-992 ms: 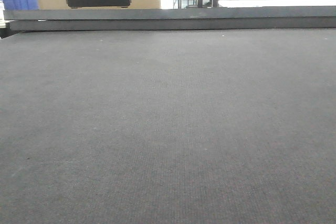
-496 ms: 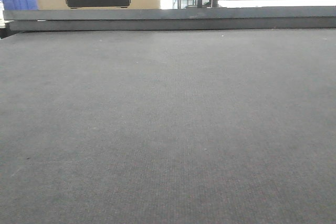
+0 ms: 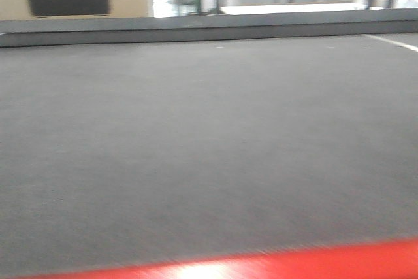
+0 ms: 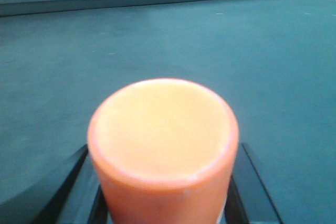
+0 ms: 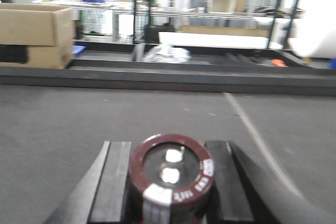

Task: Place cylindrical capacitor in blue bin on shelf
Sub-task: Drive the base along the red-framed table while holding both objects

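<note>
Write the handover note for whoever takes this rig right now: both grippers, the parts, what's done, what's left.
The left gripper is shut on an orange cylinder, with one jaw on each side of it.
The right gripper is shut on the capacitor, terminal end up, above the grey mat.
The shelf is in the right wrist view now, but the blue bin can't be clearly made out.
Done: the capacitor is gripped.
Left: reach the shelf, find the blue bin, lower the capacitor into it, open the jaws.
</note>
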`<action>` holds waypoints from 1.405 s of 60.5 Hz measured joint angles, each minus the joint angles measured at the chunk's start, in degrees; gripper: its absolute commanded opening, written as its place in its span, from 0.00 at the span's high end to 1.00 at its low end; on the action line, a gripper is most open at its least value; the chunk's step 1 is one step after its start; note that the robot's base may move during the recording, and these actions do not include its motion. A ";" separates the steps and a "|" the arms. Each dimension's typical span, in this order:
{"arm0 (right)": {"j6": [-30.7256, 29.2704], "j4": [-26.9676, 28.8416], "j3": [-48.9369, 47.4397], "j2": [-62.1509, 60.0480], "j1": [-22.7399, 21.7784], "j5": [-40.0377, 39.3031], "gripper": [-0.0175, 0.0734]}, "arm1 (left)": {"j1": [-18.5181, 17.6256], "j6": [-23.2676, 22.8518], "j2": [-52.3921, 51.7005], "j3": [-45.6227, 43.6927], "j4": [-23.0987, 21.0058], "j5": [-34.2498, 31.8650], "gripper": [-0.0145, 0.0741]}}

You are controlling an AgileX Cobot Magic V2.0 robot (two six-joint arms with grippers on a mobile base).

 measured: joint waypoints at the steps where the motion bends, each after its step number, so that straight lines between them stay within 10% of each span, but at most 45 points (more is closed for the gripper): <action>1: 0.00 0.00 0.00 0.00 0.00 0.00 0.93 | 0.00 0.00 0.00 0.00 0.00 0.00 0.96; 85: 0.00 0.00 0.00 0.00 0.03 0.00 0.93 | 0.00 0.00 0.00 0.00 0.00 0.00 0.96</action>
